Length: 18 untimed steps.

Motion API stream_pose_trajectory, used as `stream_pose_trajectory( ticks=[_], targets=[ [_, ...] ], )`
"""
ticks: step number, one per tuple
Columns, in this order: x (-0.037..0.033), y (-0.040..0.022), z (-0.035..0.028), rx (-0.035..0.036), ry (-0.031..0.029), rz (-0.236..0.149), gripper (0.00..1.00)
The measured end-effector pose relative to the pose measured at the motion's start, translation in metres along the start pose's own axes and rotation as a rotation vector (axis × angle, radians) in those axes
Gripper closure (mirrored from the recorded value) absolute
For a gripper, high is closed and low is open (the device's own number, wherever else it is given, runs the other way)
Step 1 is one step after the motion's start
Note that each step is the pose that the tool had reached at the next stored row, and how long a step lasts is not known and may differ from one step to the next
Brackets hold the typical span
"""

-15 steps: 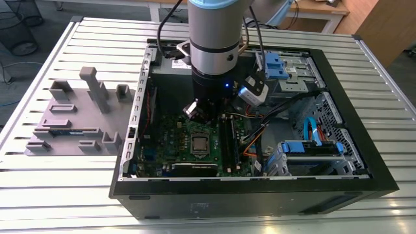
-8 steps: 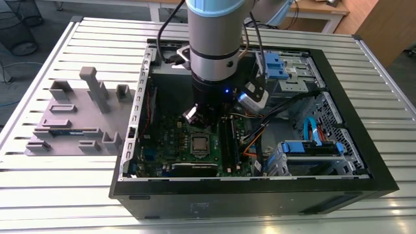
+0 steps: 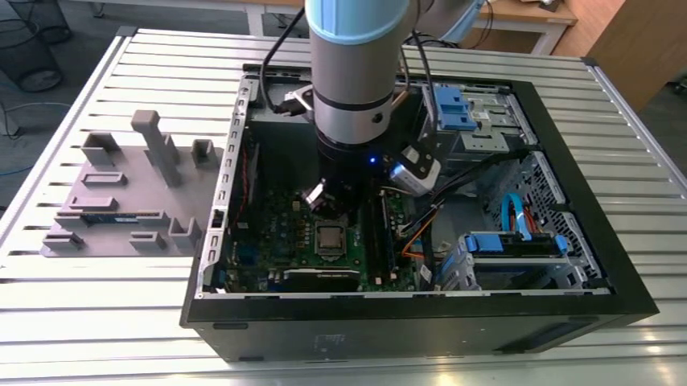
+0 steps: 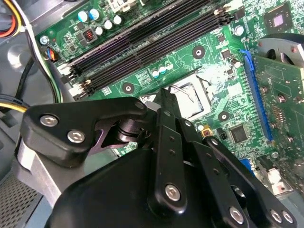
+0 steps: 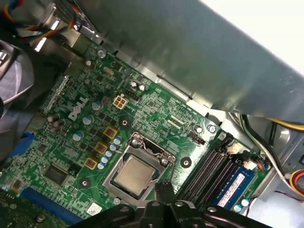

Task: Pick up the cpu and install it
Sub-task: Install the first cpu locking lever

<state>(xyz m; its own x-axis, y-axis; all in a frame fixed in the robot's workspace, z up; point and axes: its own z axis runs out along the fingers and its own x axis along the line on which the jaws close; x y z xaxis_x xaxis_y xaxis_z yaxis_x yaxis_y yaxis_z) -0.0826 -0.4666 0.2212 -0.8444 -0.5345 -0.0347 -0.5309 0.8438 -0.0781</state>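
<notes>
**Cpu lies in the socket on the green board, gripper just above it**

The cpu (image 5: 134, 174) is a small square chip with a shiny metal top. It lies flat inside the metal socket frame (image 5: 137, 153) on the green board (image 5: 156, 114), as the first wrist view shows. In the exterior view the cpu (image 3: 328, 236) sits near the middle of the board, inside the open computer case (image 3: 601, 265). In the second wrist view the cpu (image 4: 189, 97) is partly hidden behind the black fingers.

The gripper (image 5: 163, 187) hangs just above the socket, beside one edge of the chip. Its fingertips look close together, with nothing between them, and they do not hold the cpu. In the second wrist view the gripper (image 4: 165, 97) points down at the socket; whether the tips touch the chip or the frame, I cannot tell.

Next to the socket run the long dark memory slots (image 4: 142, 42), and one blue memory stick (image 5: 232, 187) stands in a slot near them. Bundles of coloured wires (image 4: 19, 28) pass at the edge of the board.

The arm (image 3: 359, 72) comes down into the case from above. The case lies on a slatted metal table (image 3: 129, 322). On the exterior view's left, beside the case, stands a grey tray (image 3: 76, 193) with upright holders.
</notes>
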Motion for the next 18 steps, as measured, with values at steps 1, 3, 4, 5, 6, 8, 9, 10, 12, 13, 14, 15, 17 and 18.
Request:
stream_pose_trajectory(
  ticks=[1,3,4,5,6,8,9,10,12,13,14,15,17,18],
  targets=[
    [0.0001,-0.0001,0.0009,0.0001,0.0004,0.007,0.89],
    [0.0003,-0.0002,0.0026,0.0007,0.0015,0.021,0.89],
    [0.0004,-0.0002,0.0031,0.0010,0.0022,0.030,0.89],
    [0.0004,-0.0002,0.0035,0.0015,0.0030,0.038,0.89],
    [0.0004,-0.0002,0.0038,0.0023,0.0040,0.046,0.89],
    [0.0004,-0.0002,0.0044,0.0044,0.0062,0.061,0.89],
    [0.0005,-0.0002,0.0046,0.0055,0.0072,0.068,0.89],
    [0.0004,-0.0002,0.0049,0.0064,0.0081,0.075,0.89],
    [0.0005,-0.0002,0.0057,0.0078,0.0097,0.087,0.89],
    [0.0006,-0.0002,0.0060,0.0081,0.0102,0.092,0.89],
    [0.0005,-0.0003,0.0062,0.0085,0.0108,0.097,0.89],
    [0.0005,-0.0003,0.0062,0.0087,0.0110,0.098,0.89],
    [0.0004,-0.0003,0.0062,0.0087,0.0110,0.098,0.89],
    [0.0004,-0.0004,0.0063,0.0087,0.0109,0.098,0.89]
  ],
)
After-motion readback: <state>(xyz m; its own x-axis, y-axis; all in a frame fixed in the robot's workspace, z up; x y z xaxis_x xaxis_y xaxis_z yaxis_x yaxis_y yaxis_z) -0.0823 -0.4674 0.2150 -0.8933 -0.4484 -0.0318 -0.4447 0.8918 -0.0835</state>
